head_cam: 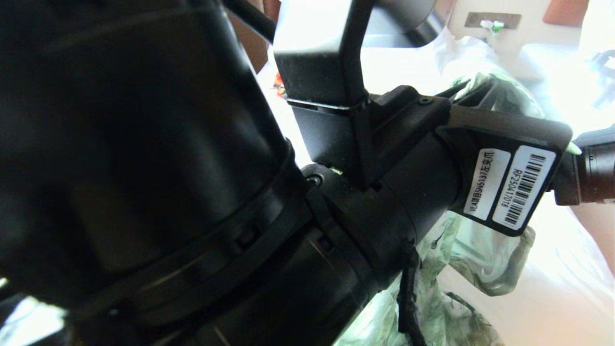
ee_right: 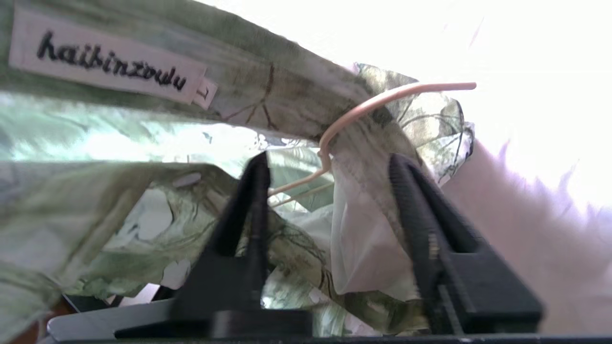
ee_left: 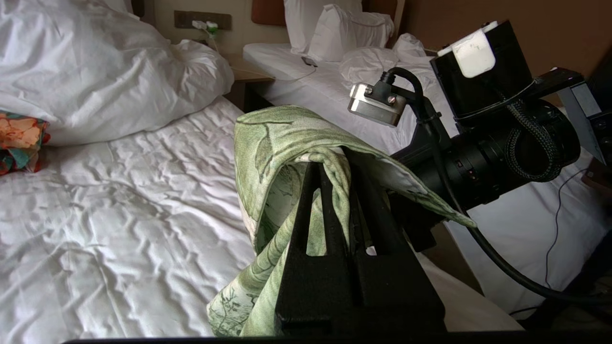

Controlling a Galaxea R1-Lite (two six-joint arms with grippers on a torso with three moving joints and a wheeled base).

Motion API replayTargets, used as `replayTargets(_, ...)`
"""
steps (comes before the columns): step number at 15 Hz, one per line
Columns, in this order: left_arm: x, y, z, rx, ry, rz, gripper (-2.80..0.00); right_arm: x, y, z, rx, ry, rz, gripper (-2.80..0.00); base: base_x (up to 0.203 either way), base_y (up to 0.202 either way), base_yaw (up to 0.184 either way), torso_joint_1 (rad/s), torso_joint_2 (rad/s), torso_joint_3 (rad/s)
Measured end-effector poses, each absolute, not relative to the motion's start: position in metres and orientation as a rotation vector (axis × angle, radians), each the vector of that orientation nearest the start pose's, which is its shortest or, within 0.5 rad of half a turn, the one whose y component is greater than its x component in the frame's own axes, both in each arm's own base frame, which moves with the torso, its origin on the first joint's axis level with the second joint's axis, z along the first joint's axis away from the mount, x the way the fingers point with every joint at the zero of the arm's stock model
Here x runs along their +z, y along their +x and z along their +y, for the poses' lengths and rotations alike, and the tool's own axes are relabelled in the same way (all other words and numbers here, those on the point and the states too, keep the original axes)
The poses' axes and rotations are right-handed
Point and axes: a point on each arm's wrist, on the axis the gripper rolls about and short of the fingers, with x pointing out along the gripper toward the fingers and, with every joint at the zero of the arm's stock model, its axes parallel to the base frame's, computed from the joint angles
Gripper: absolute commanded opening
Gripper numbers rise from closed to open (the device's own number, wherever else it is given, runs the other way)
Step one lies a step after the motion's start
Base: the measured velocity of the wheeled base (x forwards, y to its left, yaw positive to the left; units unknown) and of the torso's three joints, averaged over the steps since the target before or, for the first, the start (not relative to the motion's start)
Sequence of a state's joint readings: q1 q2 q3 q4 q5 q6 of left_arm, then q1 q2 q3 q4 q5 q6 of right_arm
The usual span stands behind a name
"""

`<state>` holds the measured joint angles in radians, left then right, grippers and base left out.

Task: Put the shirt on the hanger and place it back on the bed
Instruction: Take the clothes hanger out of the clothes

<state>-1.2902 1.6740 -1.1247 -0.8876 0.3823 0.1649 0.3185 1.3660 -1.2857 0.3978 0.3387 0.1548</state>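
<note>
A black robot arm (head_cam: 192, 192) fills the head view, green shirt (head_cam: 461, 269) hanging beneath it over the white bed (head_cam: 552, 298).

Shirt (ee_left: 282, 138): pale green with dark leaf print, bunched and lifted clear of the bed, draped in a fold with its lower cloth hanging down. A white neck label with black script faces outward.

Hanger (ee_right: 363, 112): thin pink wire, its hook curving out past the collar; the frame appears to run inside the shirt, though cloth hides most of it.

Bed (ee_left: 119, 191): wrinkled white sheet, rumpled duvet heaped at the head.
</note>
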Motion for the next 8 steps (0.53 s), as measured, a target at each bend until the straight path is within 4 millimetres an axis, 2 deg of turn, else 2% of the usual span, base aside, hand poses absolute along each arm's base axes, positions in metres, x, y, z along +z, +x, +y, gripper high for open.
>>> replayTargets(8,0.306,0.096,-0.298,-0.869,-0.11,-0.31,-2.8,0.31,0.213,0.074,0.57,0.235,0.518,0.0,0.0,0.0,0.0,0.0,0.0,0.0)
